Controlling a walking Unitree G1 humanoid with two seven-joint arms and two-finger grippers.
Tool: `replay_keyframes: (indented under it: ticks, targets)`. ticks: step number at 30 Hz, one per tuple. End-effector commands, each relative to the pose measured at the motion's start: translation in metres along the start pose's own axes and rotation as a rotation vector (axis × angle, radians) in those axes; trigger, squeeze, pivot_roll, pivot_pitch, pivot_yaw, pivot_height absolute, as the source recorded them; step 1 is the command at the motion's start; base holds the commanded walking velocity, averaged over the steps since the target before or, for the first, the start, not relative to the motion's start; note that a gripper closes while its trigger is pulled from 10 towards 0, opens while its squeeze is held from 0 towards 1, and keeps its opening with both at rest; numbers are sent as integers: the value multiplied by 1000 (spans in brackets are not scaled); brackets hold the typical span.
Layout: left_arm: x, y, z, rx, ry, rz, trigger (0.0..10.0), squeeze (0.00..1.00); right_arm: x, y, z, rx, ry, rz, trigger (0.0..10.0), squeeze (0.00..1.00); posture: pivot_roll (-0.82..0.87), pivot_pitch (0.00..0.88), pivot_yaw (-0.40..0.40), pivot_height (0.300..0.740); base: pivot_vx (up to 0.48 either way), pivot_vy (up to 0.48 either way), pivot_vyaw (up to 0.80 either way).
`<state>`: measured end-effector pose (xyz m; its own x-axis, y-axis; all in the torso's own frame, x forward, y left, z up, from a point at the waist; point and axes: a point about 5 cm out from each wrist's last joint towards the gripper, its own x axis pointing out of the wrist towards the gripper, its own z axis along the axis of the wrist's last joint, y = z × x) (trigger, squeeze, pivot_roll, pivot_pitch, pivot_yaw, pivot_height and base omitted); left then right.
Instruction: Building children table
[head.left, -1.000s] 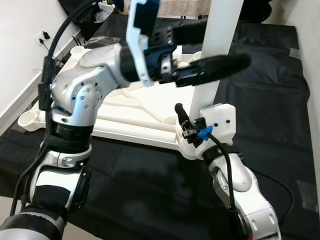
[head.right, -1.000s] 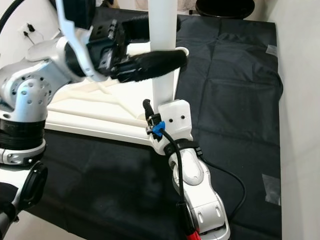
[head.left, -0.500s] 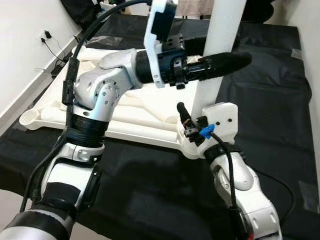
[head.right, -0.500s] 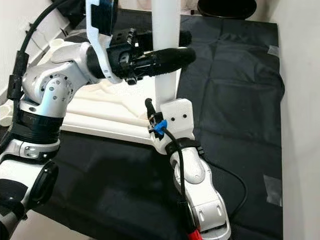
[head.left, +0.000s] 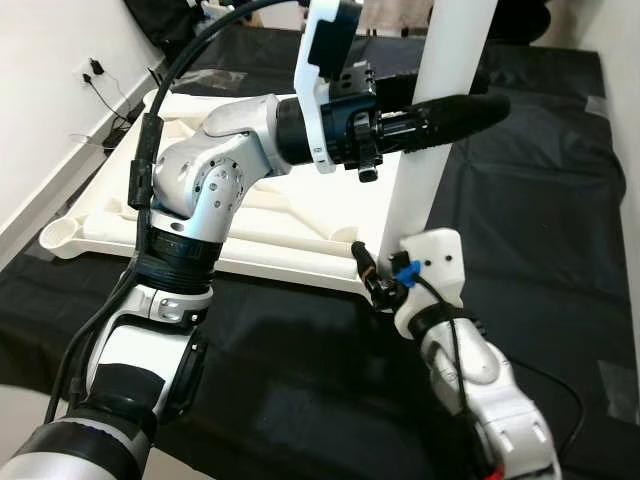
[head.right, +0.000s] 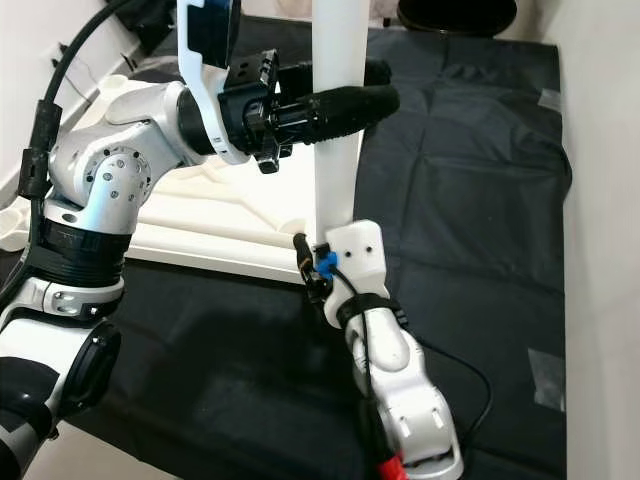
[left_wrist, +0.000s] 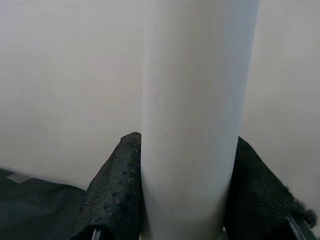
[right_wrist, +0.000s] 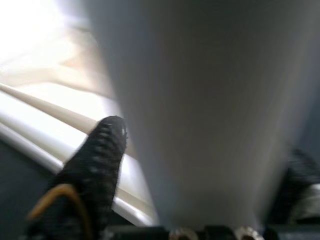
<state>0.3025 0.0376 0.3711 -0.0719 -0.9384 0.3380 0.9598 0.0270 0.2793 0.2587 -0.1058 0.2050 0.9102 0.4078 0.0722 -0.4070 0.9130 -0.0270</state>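
Seating white table leg (head.left: 440, 110) upright at near corner of upturned white tabletop (head.left: 290, 215), which lies on black floor cloth (head.left: 540, 190). We grip leg with left arm: left gripper (head.left: 455, 105) clamped across it high up, fingers (left_wrist: 117, 195) hugging either side; right gripper (head.right: 325, 262) open round its base beside corner socket. Judgement: we keep leg plumb, press straight down, let upper hand steer tilt while lower hand guides foot into socket. Risk: skewed push could jam it or slide tabletop on cloth.
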Motion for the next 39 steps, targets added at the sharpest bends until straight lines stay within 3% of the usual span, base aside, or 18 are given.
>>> replay_keyframes:
  ticks: [1,7,8,9,10,14,15,17,18,27,30,35,36,37,38,39]
  targets:
    - [-1,1,-4,-14,22,12,0,0,-1,4,10,35,-64,215,10000,1000,-16,244,88,740,0,0,0]
    - [-4,0,-4,-13,20,7,0,0,-2,-16,20,-43,-82,371,10000,1000,-11,241,84,740,0,0,0]
    - [-5,-1,-4,-12,18,6,0,0,-2,-17,23,-40,-87,417,10000,941,-10,241,85,740,0,0,0]
    - [-7,-1,-4,-12,17,5,0,0,-3,-16,26,-44,-87,502,10000,0,-9,241,85,740,0,0,0]
    - [-10,-1,-4,-13,17,4,0,0,-6,-17,29,-41,-79,606,10000,0,-6,242,84,740,0,0,0]
    - [-12,-1,-5,-13,17,5,0,0,-5,-19,29,-31,-73,629,10000,0,-6,242,84,740,0,0,0]
    - [-15,0,-5,-12,17,6,0,0,0,-25,31,-41,-74,645,8000,0,-2,242,82,740,0,0,0]
    - [-15,0,-6,-12,17,6,0,0,2,-28,32,-46,-77,649,8000,0,-2,242,82,740,0,0,0]
    - [-16,0,-6,-11,17,6,0,0,3,-29,34,-42,-82,658,0,0,1,243,80,740,0,0,0]
    - [-17,-3,-7,-3,19,4,0,0,1,-32,32,-69,-63,714,0,0,-3,245,77,740,0,0,0]
    - [-17,-5,-8,3,21,-3,0,0,0,-35,26,-129,-18,648,0,0,-8,245,77,740,0,0,0]
    - [-19,-5,-9,3,22,-5,0,0,0,-35,23,-132,-13,602,0,0,-11,243,78,740,0,0,0]
    - [-19,-4,-10,7,20,3,392,0,-1,-35,22,-126,-14,594,0,0,-12,243,80,740,0,0,0]
    - [-20,-4,-10,1,12,9,10000,898,-3,-34,21,-123,-13,584,0,0,-11,243,80,740,0,0,0]
    - [-20,-4,-10,1,12,9,10000,898,-3,-34,21,-123,-13,584,0,0,-11,243,80,740,0,0,0]
    - [-20,-4,-10,1,6,15,10000,1000,-3,-34,20,-120,-13,578,0,0,-11,243,80,740,0,0,0]
